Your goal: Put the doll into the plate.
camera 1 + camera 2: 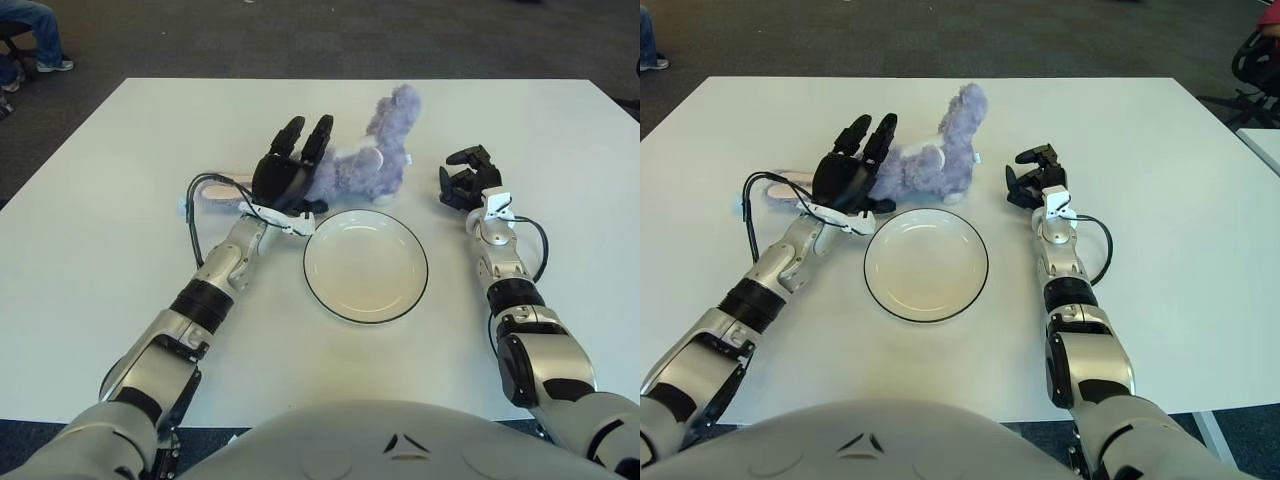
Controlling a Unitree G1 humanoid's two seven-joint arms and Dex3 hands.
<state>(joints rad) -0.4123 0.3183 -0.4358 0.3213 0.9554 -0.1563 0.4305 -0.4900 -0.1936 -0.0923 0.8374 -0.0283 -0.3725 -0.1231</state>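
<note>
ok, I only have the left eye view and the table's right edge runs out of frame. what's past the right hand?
Observer: The right eye view shows the far part of the table's right edge, well beyond the right hand; a second white table sits just past it.
Operator: anything behind that one?
Observer: A black chair on the carpet, at the top right corner.
Operator: front right corner?
Observer: Out of frame.
</note>
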